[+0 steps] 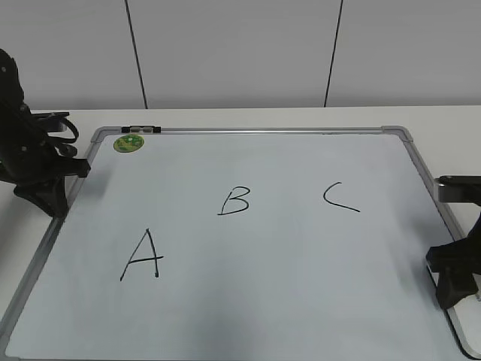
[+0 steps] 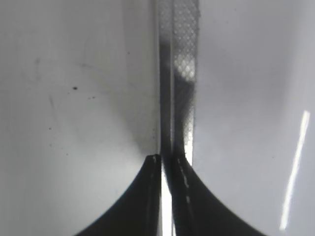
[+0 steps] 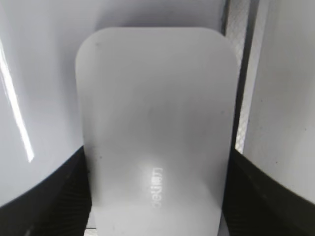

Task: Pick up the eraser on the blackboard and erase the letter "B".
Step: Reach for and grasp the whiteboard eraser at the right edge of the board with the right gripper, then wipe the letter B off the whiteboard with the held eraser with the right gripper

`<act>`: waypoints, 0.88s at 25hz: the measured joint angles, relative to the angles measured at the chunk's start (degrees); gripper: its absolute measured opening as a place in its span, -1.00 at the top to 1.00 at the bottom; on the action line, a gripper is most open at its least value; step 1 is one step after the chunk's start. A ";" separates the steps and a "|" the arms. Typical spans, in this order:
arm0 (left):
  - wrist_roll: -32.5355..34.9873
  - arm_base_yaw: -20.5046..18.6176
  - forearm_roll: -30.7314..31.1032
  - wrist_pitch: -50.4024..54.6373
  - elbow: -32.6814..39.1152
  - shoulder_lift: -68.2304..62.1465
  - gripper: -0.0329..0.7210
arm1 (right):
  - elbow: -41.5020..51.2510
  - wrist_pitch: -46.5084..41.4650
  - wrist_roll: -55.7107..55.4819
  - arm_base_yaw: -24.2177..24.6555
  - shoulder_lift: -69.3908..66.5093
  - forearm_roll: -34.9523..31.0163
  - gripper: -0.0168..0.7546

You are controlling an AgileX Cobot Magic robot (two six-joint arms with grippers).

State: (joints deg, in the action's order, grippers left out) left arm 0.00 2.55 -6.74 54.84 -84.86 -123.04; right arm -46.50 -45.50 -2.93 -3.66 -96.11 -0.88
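Note:
The blackboard (image 1: 301, 263) is a pale whiteboard with a grey frame, lying flat. The letter "B" (image 1: 234, 201) is handwritten in black near its middle. The white eraser (image 3: 155, 108) with small grey lettering fills the right wrist view, next to the board's frame (image 3: 242, 73). My right gripper (image 3: 156, 151) has a dark finger pressed against each long side of the eraser. In the exterior view this gripper (image 1: 455, 282) is low at the board's right edge and hides most of the eraser. My left gripper (image 1: 52, 199) is shut and empty at the board's left frame (image 2: 179, 73), jaws together (image 2: 167, 160).
A larger "A" (image 1: 141, 256) is at the lower left of the board and an open "C" (image 1: 340, 197) to the right of the "B". A small round green magnet (image 1: 128, 142) sits at the top left corner. A white wall stands behind the table.

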 joint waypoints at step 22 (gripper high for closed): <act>0.00 0.00 -0.10 0.09 0.00 0.00 0.84 | -44.84 -23.54 -0.31 -13.42 -18.23 -1.91 -0.38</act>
State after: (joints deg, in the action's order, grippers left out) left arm 0.00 2.55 -6.84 54.93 -84.86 -123.04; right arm -91.34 -69.04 -3.24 -17.07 -114.34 -2.79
